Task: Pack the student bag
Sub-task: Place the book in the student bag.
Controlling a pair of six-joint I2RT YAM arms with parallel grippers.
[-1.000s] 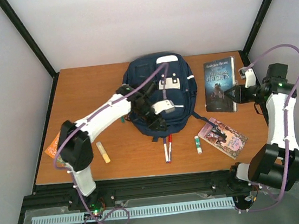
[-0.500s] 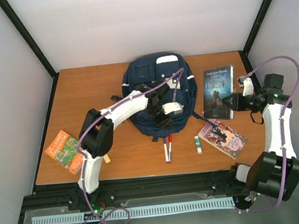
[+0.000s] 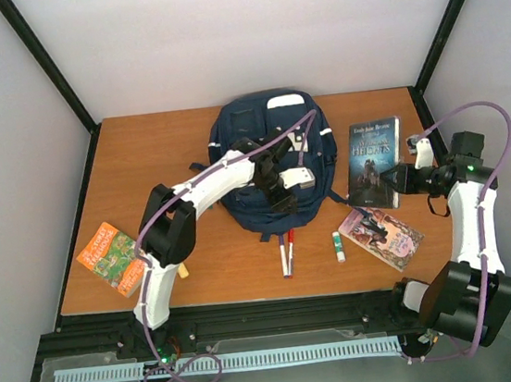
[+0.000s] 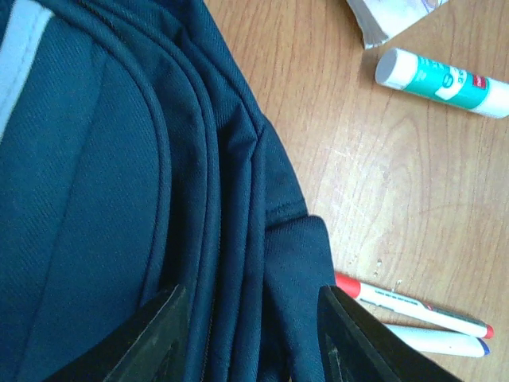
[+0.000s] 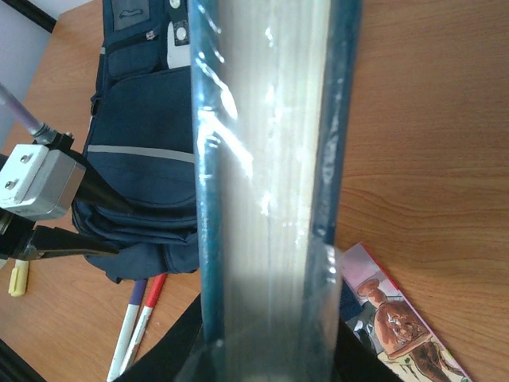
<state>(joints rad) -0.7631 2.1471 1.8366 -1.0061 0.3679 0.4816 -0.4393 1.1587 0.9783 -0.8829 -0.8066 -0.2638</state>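
The student bag (image 3: 268,143), navy with a white front patch, lies in the middle of the table. My left gripper (image 3: 280,197) is at the bag's near end. In the left wrist view its fingers (image 4: 250,302) are part open over a bunch of the bag's (image 4: 95,199) pleated fabric. My right gripper (image 3: 401,176) is shut on a dark blue book (image 3: 375,162), held just right of the bag. In the right wrist view the book's page edge (image 5: 262,159) fills the centre between my fingers (image 5: 262,366), and the bag (image 5: 139,119) lies to its left.
A red and a blue pen (image 3: 286,252) (image 4: 413,310) lie near the bag's bottom, beside a glue stick (image 3: 338,246) (image 4: 441,79). An illustrated book (image 3: 382,231) (image 5: 406,326) lies at the front right. At the front left lie an orange book (image 3: 110,255) and a yellow stick (image 3: 183,272).
The left arm's elbow has swung in toward the bag, and its gripper has shifted slightly right on the fabric. The right gripper has carried the book a little nearer.
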